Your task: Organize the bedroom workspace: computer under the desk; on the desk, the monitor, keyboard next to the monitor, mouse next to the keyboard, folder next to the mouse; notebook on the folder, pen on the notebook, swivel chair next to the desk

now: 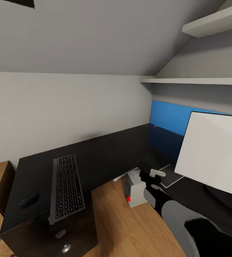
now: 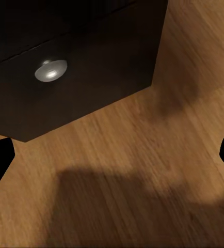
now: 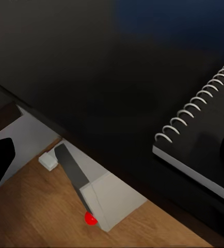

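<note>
Head view: black L-shaped desk point(image 1: 105, 150) spans lower left to right of frame, wood floor below, grey wall behind. Monitor point(image 1: 212, 151) stands on desk at right edge, white back toward camera. Keyboard point(image 1: 66, 187) lies on desk at lower left, well apart from monitor, w/ dark mouse point(image 1: 29, 200) just beside it nearer the left edge. Computer point(image 1: 134, 188), small grey tower w/ red dot, sits on floor under desk, lower centre. Notebook point(image 1: 167, 175) lies on desk by monitor; spiral binding clear in right wrist view.

Right gripper point(image 1: 152, 178) hovers at desk edge near notebook, fingers spread wide, holding nothing. Left gripper point(image 2: 112, 155), wide apart and empty, points at floor beside drawer knob point(image 2: 50, 70).

Judgement: computer, monitor, mouse look placed; keyboard is not yet next to monitor. Folder, pen, chair placement can't be judged.
</note>
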